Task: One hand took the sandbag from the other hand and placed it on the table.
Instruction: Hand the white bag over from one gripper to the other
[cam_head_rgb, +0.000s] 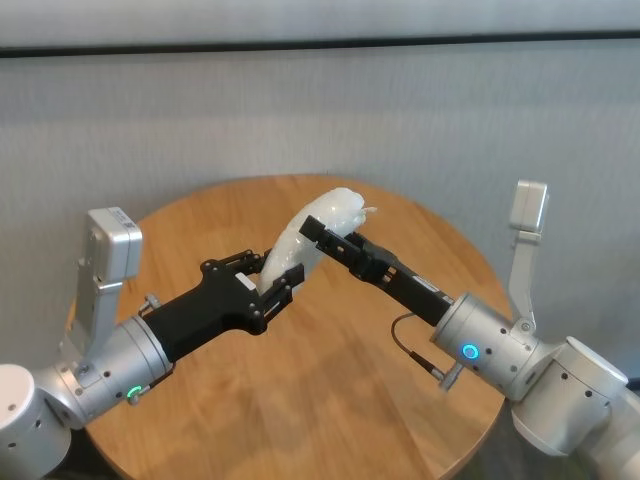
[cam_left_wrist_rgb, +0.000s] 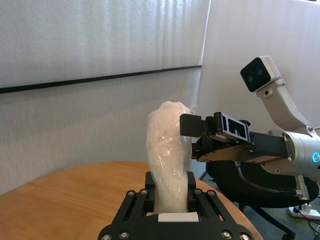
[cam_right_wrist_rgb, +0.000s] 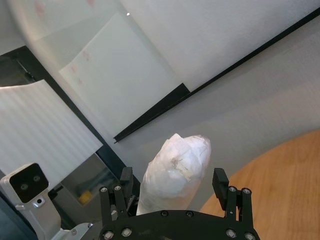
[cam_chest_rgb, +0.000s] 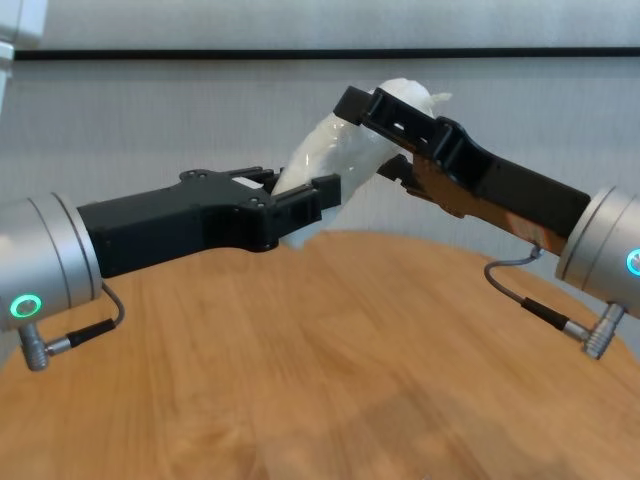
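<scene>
Above the round wooden table (cam_head_rgb: 330, 400), on the near left, the left gripper (cam_head_rgb: 272, 283) is clamped on the lower end of the sandbag (cam_head_rgb: 310, 235), holding it tilted upward — clear of the wood; farther back and to the right, the right gripper (cam_head_rgb: 330, 235) reaches in with its fingers apart, straddling the bag's upper end — whether they touch it cannot be told.
</scene>
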